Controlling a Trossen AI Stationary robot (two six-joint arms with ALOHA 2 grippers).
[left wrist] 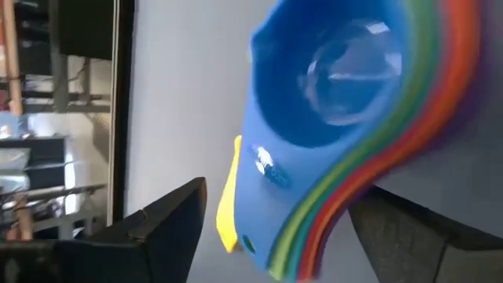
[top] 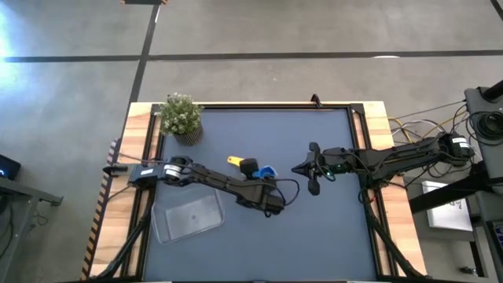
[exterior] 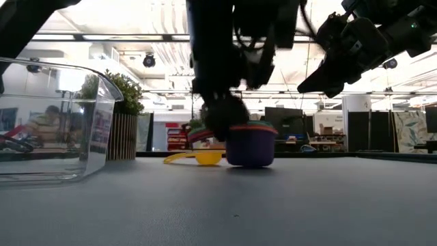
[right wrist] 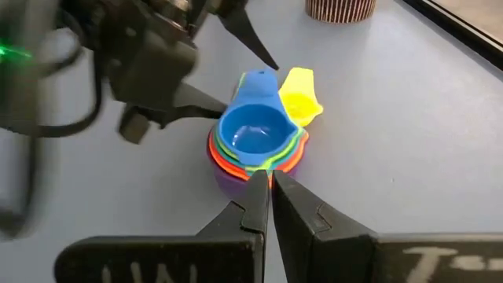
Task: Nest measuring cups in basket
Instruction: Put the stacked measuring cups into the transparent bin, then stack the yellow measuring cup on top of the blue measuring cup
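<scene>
Cups [right wrist: 255,141] stand nested outside the empty basket [top: 189,218], yellow cup [right wrist: 299,96] apart; left end effector [right wrist: 228,71] released, right end effector [right wrist: 269,189] clenched empty.

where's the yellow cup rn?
High view: yellow cup lies loose on the mat near table centre, beside the nested cup stack, not in it. The basket sits empty-looking toward the left front.

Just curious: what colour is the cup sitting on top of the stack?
Blue: the top cup, clearest in the right wrist view.
</scene>
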